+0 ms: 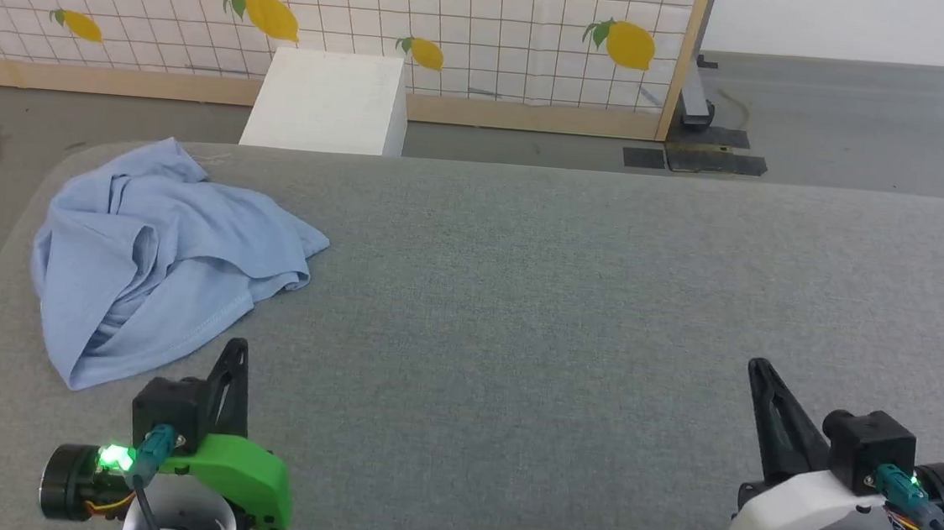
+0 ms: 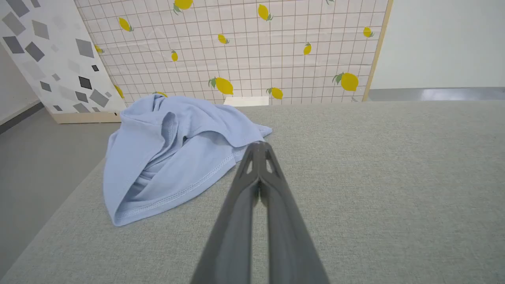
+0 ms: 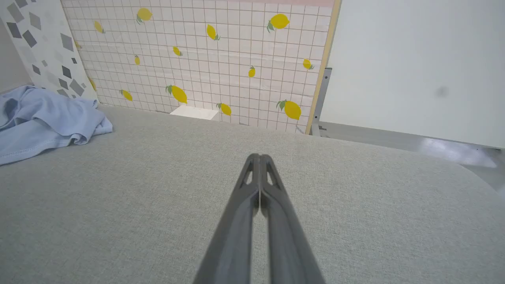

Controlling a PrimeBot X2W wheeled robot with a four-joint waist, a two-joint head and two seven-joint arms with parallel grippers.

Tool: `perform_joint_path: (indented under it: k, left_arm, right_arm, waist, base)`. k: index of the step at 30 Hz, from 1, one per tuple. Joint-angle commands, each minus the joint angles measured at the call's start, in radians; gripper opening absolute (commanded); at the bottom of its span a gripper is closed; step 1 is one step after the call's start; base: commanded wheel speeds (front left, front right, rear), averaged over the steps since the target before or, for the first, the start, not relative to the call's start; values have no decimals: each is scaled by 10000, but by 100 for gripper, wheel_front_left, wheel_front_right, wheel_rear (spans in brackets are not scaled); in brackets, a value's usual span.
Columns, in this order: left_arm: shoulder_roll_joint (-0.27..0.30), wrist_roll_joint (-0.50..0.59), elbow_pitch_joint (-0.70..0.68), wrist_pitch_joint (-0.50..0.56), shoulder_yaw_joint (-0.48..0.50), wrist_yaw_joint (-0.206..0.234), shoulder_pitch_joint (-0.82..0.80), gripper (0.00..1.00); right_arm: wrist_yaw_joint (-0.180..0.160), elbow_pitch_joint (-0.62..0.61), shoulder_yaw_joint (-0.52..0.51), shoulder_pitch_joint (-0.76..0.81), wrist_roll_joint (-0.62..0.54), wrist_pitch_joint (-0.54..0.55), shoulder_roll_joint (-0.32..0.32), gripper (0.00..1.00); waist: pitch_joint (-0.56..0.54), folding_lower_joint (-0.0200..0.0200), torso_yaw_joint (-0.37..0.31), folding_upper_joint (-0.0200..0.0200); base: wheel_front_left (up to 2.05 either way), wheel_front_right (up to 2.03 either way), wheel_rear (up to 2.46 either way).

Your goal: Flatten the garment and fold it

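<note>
Head view: the garment (image 1: 161,257) lies crumpled at the bench's (image 1: 571,290) left end, its collar seemingly buried. The left jaws sit pinched shut and empty, just short of its hem. The right jaws are likewise shut and empty, well apart. Best play: open, pinch the stitched hem, drag it centreward.

A grey fabric surface (image 1: 570,306) is backed by a lemon-print tiled panel (image 1: 474,21) in a wooden frame, with a white box (image 1: 329,102) set on grey floor (image 1: 854,118) behind it.
</note>
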Motion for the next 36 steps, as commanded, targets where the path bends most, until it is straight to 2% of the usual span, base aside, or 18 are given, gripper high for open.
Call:
perform_joint_path:
  k: [1, 33, 34, 35, 36]
  left_arm:
    - [-47, 128, 34, 12, 28, -5, -160, 0]
    - [-47, 128, 34, 12, 28, -5, -160, 0]
    - [0, -1, 0, -1, -4, 2, 0, 100]
    - [2, -18, -2, -5, -10, 1, 7, 0]
    - [2, -54, -2, -10, -24, -2, 17, 100]
  right_arm:
    - [-15, -49, 12, -156, -64, 1, 15, 0]
    - [-15, -49, 12, -156, -64, 1, 15, 0]
    - [0, 0, -1, 0, 1, -1, 0, 100]
    - [2, 7, -4, 4, 7, -4, 0, 0]
    - [2, 14, -9, 4, 11, -8, 0, 100]
  waist:
    - [0, 0, 0, 0]
    - [0, 0, 0, 0]
    - [0, 0, 0, 0]
    - [1, 0, 0, 0]
    - [2, 0, 0, 0]
  base:
    - [0, 0, 0]
    - [0, 0, 0]
    - [0, 0, 0]
    - [0, 0, 0]
    - [0, 0, 0]
